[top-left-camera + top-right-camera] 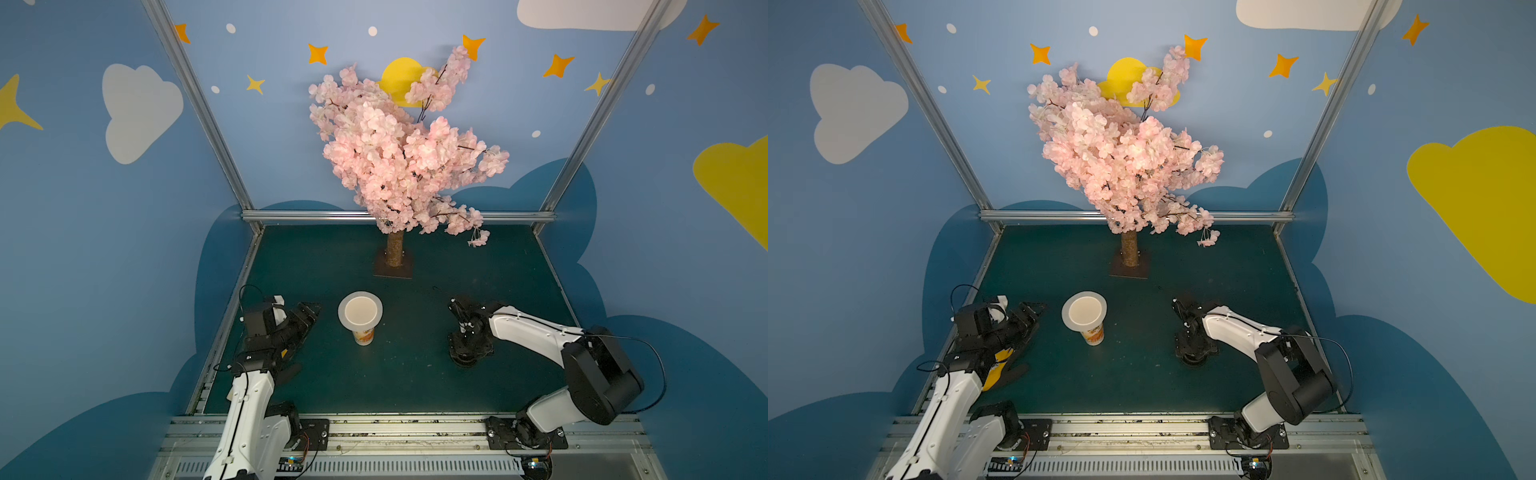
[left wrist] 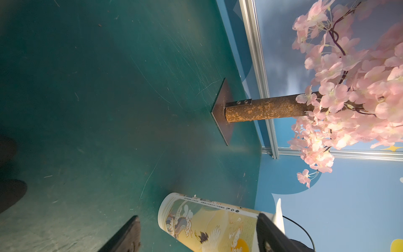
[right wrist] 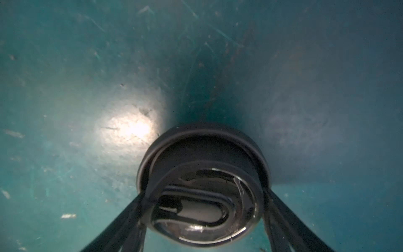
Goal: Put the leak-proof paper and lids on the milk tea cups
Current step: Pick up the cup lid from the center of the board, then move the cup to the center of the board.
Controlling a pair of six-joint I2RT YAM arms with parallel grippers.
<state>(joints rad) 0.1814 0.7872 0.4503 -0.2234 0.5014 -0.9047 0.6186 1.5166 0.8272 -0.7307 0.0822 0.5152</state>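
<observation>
Covering the bench: a dark green board (image 1: 415,382), scratched and scuffed, with a bright glare patch in the right wrist view.
Enclosure: blue walls (image 1: 83,257) painted with white and yellow clouds, orange stars and a yellow moon; aluminium rails (image 1: 399,216) frame the back edge and the corners.
Decor: a pink blossom tree (image 1: 399,158) at rear centre, its brown trunk bolted to a dark square plate (image 1: 394,271).
Milk tea cup (image 1: 364,336): upright near the middle of the board, in front of the tree; orange-yellow print on its side.
Leak-proof paper (image 1: 342,318): resting across the cup's mouth, its pale edge overhanging the rim all round.
Left gripper (image 1: 305,336): just beside the cup on its left, apart from it; fingers spread wide, holding nothing.
Right gripper (image 1: 461,353): lowered to the board well right of the cup, its fingers (image 3: 130,209) straddling a black lid (image 3: 202,152); whether they press it cannot be told.
</observation>
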